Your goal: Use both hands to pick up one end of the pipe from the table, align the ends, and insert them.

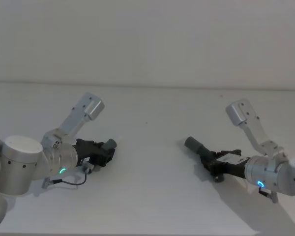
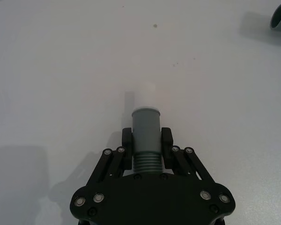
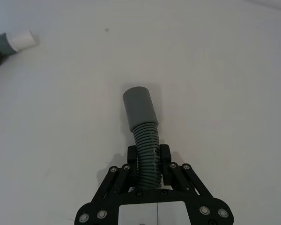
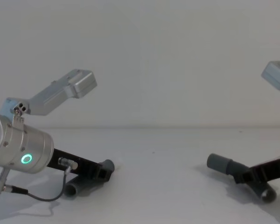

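White table (image 1: 147,196): two pipe pieces; left gripper (image 2: 147,137) jaws clamp white-tipped piece (image 2: 146,123), right gripper (image 3: 149,153) jaws cuffed piece (image 3: 139,108).

Left claw (image 2: 147,137) and right claw (image 3: 149,152) clamped tight, low, well apart.

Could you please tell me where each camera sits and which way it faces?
Head view: high, facing forward and down at the matte white table; both silver arms show.
Chest view: lower, facing across the table; the left arm shows large.
Left wrist view: behind the black left gripper, shut on the white-tipped grey ribbed hose piece.
Right wrist view: behind the black right gripper, shut on the grey cuffed hose piece.
Shared: each wrist view catches the other piece's end.
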{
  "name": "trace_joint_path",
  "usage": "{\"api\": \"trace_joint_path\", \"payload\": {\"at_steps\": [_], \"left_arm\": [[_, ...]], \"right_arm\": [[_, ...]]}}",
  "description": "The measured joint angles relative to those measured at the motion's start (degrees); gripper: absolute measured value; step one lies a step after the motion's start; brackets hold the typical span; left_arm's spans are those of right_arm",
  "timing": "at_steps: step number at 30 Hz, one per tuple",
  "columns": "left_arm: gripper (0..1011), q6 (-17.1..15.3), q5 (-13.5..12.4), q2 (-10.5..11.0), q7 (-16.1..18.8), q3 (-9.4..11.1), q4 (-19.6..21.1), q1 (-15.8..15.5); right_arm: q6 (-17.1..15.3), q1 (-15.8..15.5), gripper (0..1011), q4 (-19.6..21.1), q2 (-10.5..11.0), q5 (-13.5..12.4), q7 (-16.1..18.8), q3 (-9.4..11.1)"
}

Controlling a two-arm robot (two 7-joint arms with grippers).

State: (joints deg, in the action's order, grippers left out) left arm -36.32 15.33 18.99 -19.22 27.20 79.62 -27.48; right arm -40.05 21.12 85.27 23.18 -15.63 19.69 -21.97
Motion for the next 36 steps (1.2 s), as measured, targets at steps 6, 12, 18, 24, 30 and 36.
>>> {"api": "trace_joint_path", "payload": {"at_steps": [6,12,18,24,30,36], "left_arm": [[343,0.8,-0.5,0.2,-0.1,0.1,1.0,0.0],[343,1.2,-1.1,0.6,-0.1,-0.1,2.9,0.0],[343,1.6,-2.0,1.4,0.2,-0.3,5.3,0.1],[343,2.0,-3.0,2.8,-0.3,-0.2,7.1,0.1],[343,3.3,-3.8,4.7,-2.2,0.2,8.1,-0.2],[343,6.3,-4.5,6.7,-4.6,0.5,8.9,-0.3]], "right_arm": [[2.5,-1.2,284,1.6,0.3,0.1,-0.2,0.7],[6.3,-2.3,284,3.9,1.2,0.1,0.7,1.6],[10.4,-2.9,284,6.4,3.1,-0.6,3.4,2.3],[13.1,-3.0,284,8.0,5.1,-1.4,6.5,2.5],[15.9,-2.8,284,9.2,7.8,-2.2,10.9,2.2],[18.6,-2.2,284,10.0,10.6,-2.8,15.7,1.6]]}}
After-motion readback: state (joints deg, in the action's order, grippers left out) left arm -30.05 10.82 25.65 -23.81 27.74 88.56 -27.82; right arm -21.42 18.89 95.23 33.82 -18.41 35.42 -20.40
